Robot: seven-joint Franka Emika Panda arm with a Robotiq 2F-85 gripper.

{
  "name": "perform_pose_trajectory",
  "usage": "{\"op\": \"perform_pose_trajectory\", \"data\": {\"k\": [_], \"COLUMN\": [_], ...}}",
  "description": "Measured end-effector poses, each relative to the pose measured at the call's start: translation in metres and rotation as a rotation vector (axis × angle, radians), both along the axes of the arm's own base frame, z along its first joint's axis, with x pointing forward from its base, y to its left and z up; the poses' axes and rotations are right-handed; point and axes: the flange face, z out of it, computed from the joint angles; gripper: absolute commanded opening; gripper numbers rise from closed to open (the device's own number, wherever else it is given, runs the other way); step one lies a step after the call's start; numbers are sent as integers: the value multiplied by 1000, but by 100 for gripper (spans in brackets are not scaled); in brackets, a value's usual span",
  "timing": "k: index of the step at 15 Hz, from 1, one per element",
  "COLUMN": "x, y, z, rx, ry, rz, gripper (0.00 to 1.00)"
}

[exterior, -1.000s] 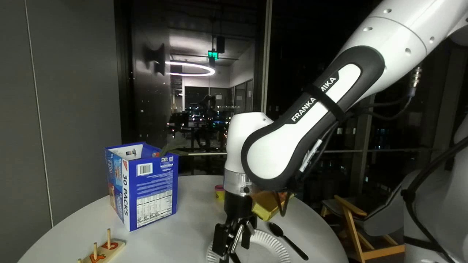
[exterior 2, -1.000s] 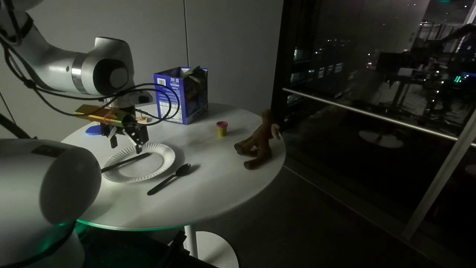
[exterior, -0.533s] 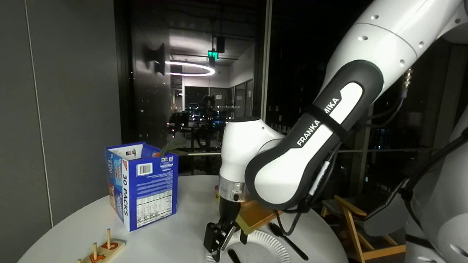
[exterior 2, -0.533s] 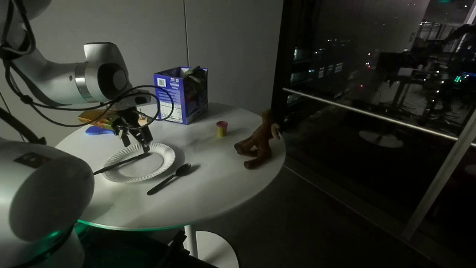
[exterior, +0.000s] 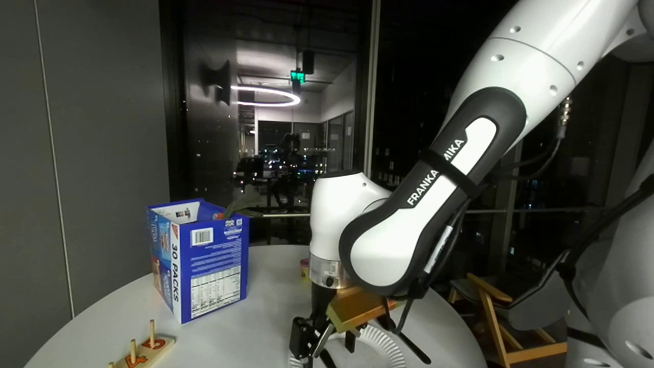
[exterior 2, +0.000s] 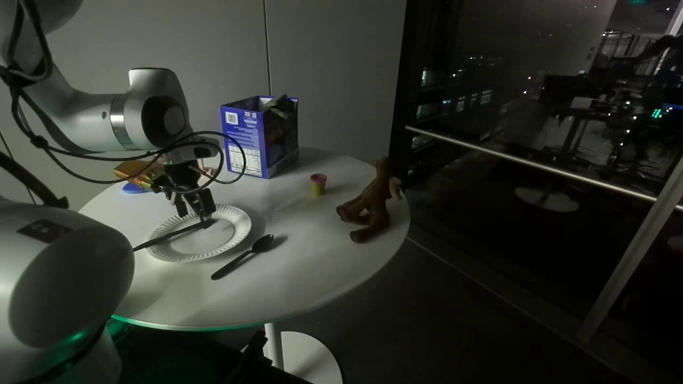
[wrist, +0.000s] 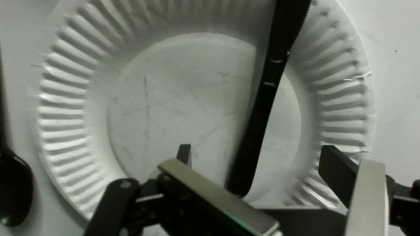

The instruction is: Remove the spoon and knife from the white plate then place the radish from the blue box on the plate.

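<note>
One round white paper plate (wrist: 183, 98), fluted rim, bears a blk serrated knife (wrist: 262, 114); jaws wide, handle end showing btwn them. Glossy blk spoon (exterior 2: 259, 246) beside plate on smooth white surface (exterior 2: 304, 272). Well apart: tall blue printed-cardboard box (exterior: 214, 255), w/ red leafy radish (exterior: 218, 216) partly hidden at its rim.

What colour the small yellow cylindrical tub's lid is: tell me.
Pinkish red; the lid shows best in an exterior view.
</note>
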Motion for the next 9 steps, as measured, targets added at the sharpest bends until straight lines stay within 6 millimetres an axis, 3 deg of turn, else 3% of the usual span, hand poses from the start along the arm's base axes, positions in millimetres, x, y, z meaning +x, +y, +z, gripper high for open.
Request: {"op": "perform_pose_trajectory", "data": {"k": [8,9], "x": [3,4], "y": [-9,-9], "z": [-8,-8], "rx": [44,45], "ry": [43,42], "rz": [-75,-77], "gripper": [11,8]}}
